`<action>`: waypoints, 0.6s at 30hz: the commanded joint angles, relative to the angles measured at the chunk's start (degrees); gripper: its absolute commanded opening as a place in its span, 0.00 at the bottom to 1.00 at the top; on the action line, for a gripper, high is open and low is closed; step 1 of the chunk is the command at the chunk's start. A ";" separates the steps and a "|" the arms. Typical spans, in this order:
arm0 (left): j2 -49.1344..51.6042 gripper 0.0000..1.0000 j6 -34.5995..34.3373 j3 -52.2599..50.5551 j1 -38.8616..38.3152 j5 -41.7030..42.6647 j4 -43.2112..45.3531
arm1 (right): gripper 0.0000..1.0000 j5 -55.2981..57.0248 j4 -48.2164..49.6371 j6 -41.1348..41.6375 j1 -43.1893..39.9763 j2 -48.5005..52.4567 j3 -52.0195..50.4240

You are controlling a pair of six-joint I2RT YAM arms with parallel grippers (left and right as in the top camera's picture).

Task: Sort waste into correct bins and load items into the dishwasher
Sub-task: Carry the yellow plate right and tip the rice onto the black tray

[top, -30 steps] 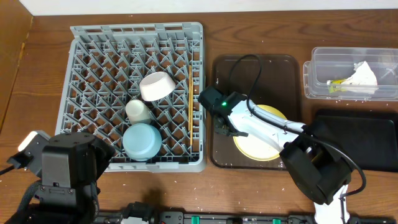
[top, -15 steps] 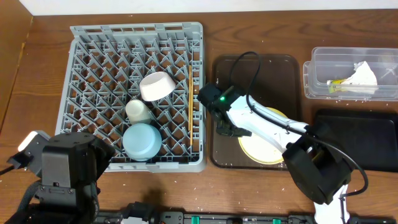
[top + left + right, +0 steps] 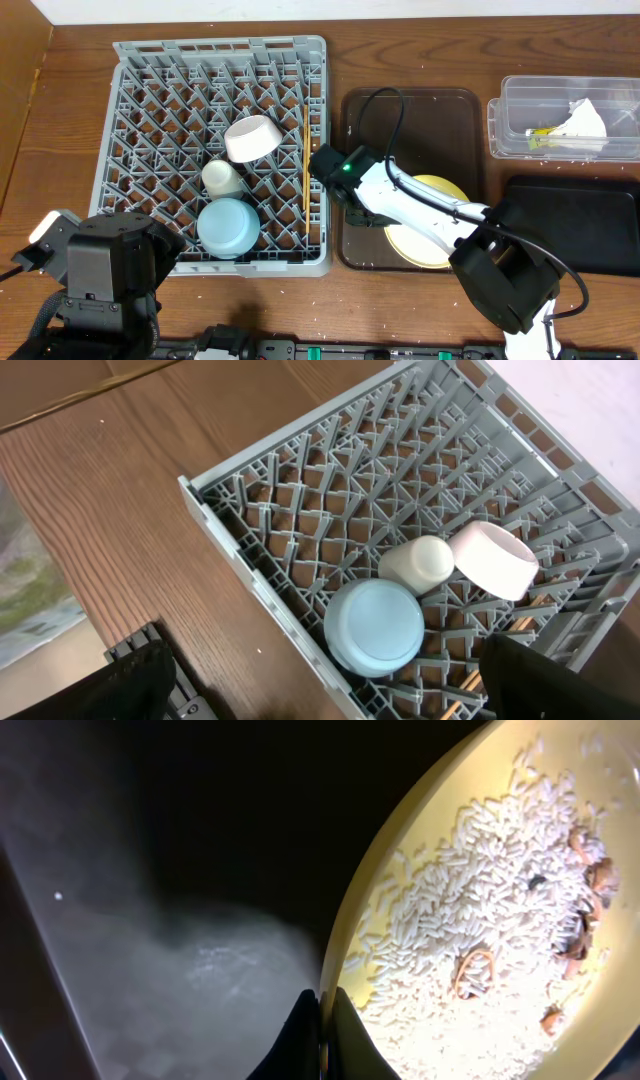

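Note:
The pale yellow plate (image 3: 436,186) lies on the dark brown tray (image 3: 410,110), with rice-like crumbs and brown scraps (image 3: 470,900) on it. My right gripper (image 3: 368,213) is shut on the plate's left rim (image 3: 345,955). The grey dish rack (image 3: 220,50) holds the light blue cup (image 3: 228,227), the small white cup (image 3: 222,178), the white bowl (image 3: 251,138) and the chopsticks (image 3: 305,160). My left gripper (image 3: 330,695) is open and empty above the rack's near corner, by the blue cup (image 3: 375,627). The napkin (image 3: 583,122) lies in the clear tub (image 3: 500,120).
The flat black bin (image 3: 580,215) sits in front of the clear tub at the right edge. The brown tray stands close against the rack's right side. My left arm's base (image 3: 110,270) is at the front left. Small white specks dot the wooden table along the front.
My right wrist has shifted slightly left toward the rack, still gripping the plate's rim. The left arm and the rack's contents have not moved.

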 commanded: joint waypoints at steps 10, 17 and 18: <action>0.00 0.98 -0.50 0.46 0.31 -0.74 -0.15 | 0.01 3.87 -9.44 0.22 0.09 0.15 7.98; 0.00 0.98 -0.50 0.46 0.31 -0.74 -0.15 | 0.01 6.47 -15.23 0.20 -0.31 0.15 12.48; 0.00 0.98 -0.50 0.46 0.31 -0.74 -0.15 | 0.01 7.19 -16.44 0.22 -0.55 0.15 13.14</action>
